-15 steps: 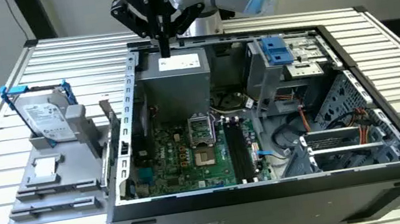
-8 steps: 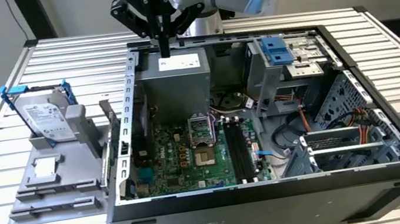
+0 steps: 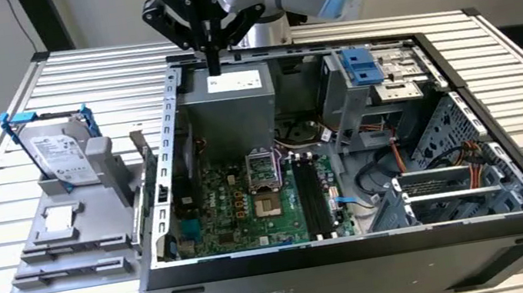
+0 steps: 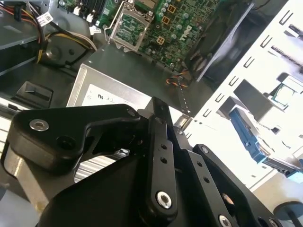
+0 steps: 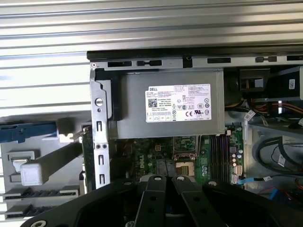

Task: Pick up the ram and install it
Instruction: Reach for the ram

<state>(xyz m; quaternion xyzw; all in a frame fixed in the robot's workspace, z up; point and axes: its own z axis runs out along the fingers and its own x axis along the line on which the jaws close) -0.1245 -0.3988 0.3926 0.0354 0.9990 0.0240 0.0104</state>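
Gripper [image 3: 215, 68] pressed together, empty, above the power supply [image 3: 231, 116]. The ram [image 3: 140, 149] stands around eight o'clock. It looks light, stiff and fragile; pinch its flat faces.

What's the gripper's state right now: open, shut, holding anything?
Gripper: shut, fingers together, nothing held, poised over the grey power supply.

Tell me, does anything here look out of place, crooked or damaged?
Nothing looks damaged or spilled. The computer case lies open on its side, and the hard drive stands upright in a grey holder outside it, at the exterior view's left; both seem deliberate. The gripper hangs above the power supply.
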